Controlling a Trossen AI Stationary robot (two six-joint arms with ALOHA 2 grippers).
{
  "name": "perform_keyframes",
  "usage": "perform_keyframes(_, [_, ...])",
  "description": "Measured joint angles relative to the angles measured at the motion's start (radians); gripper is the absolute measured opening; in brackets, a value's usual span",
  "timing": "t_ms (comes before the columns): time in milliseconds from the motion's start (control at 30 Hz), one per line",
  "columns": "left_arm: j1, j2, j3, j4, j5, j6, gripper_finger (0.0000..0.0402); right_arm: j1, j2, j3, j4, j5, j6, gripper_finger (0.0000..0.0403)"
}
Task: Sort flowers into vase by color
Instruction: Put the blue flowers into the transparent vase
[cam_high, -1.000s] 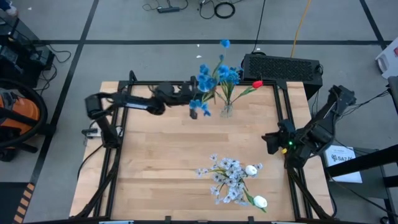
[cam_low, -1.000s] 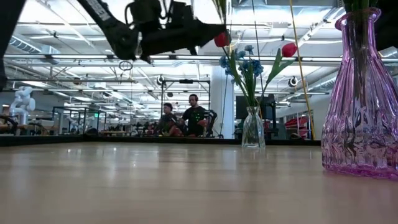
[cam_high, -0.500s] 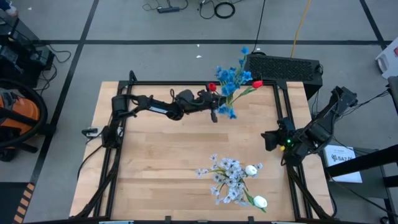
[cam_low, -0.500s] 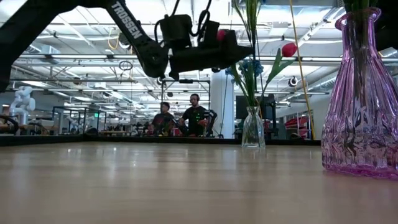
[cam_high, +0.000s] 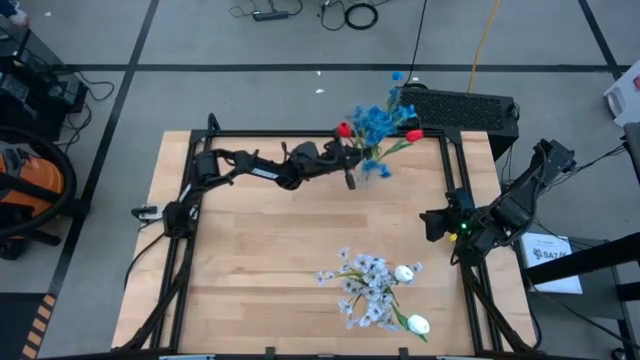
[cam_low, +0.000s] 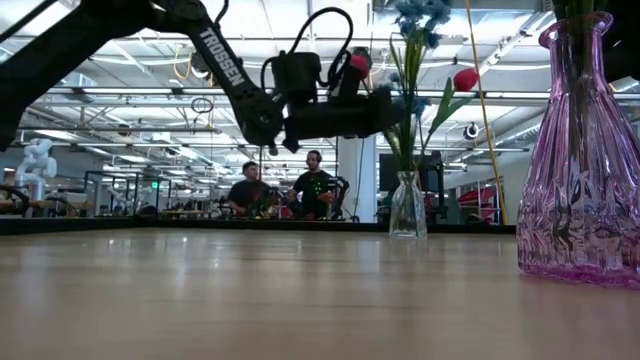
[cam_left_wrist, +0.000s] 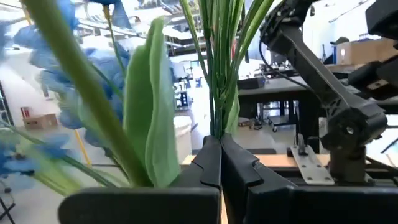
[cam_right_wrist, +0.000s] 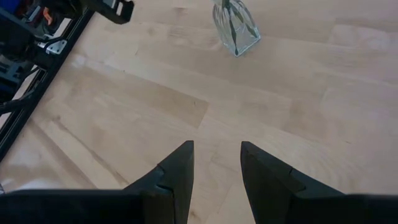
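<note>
- A blue flower stem (cam_high: 377, 122) is held above the small clear vase (cam_low: 407, 205) at the far edge of the surface (cam_high: 280, 240), where other blue clusters and red tulips (cam_high: 413, 134) already stand.
- The step in hand is judged to be the placing of this blue flower into the clear vase.
- The next move calls for the stem's lower end to be lined up over the narrow vase mouth and lowered before release; whether the tip is already inside cannot be told.
- The left gripper (cam_high: 349, 163) is stretched out nearly level above the surface, just beside the vase, with its jaws closed on green stems, as seen in the left wrist view (cam_left_wrist: 219, 163).
- Pale lavender-white clusters (cam_high: 365, 285) and white tulips (cam_high: 404, 271) stand in the pink glass vase on the near part of the surface, already sorted.
- A pink glass vase (cam_low: 578, 160) stands close to the low camera.
- The right gripper (cam_right_wrist: 216, 165) waits at the right edge of the surface, its jaws apart and empty.
</note>
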Motion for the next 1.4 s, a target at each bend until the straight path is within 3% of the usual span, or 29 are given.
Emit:
perform_keyframes(633, [-0.012,0.046,0.048,-0.156,0.001,-0.019,0.0004,0.000,0.000,0.000,-0.002,0.001,-0.029,0.0123])
perform_keyframes(1400, [-0.031,0.032,0.047,-0.163,0.005,-0.020,0.0105,0.000,0.000,0.000,-0.001,0.001,-0.029,0.0123])
